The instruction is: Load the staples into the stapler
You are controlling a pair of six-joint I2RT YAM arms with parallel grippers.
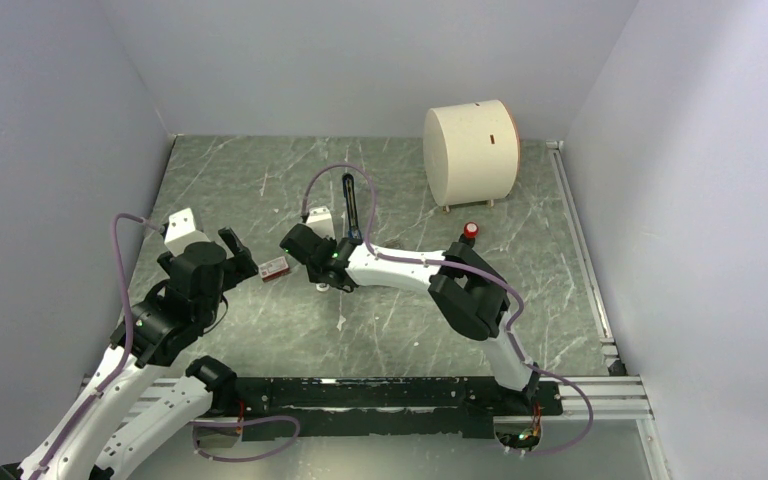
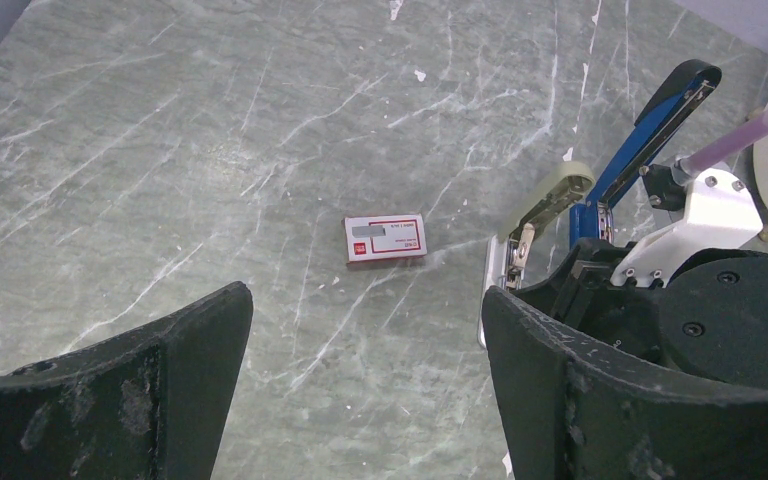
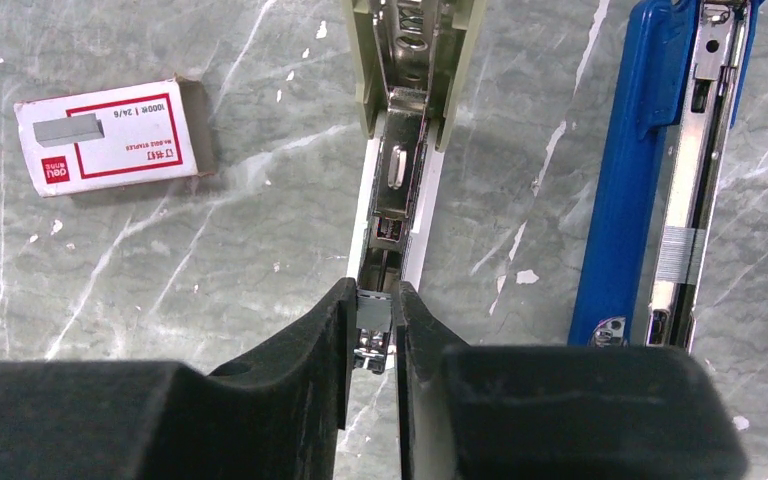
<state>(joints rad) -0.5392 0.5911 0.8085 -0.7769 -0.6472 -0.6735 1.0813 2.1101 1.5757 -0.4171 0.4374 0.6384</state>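
loading looks to be the step in hand. the right pincer has its jaws drawn almost together on a small grey staple strip, pinched between the fingertips with nothing else in the gap. straight ahead of the tips, and right up against the strip, an open metal channel runs away from the pincer between pale beige sides. i cannot tell whether that piece belongs to the same tool. the stapler, blue, lies just to the right of the pincer and parallel to that channel. it is opened with its arm raised steeply, its grey rail facing up and a silvery strip showing partway along the rail. ahead and well to the left of the pincer, a red-and-white staple box rests on the marbled table, apart from everything else. the left pincer hangs over the table with its jaws spread wide and nothing in them. the box lies ahead between its fingers, and the blue arm rises beyond its right finger. as i judge it, the strip is at the mouth of a channel but not yet seated. the next move calls for lining the strip up true with the rail it is meant for and easing it down so that it sits flat in the groove rather than cocked. the jaws should part only once the strip rests there. the grip is small and narrow, so a slight twist could tip the strip or break it.
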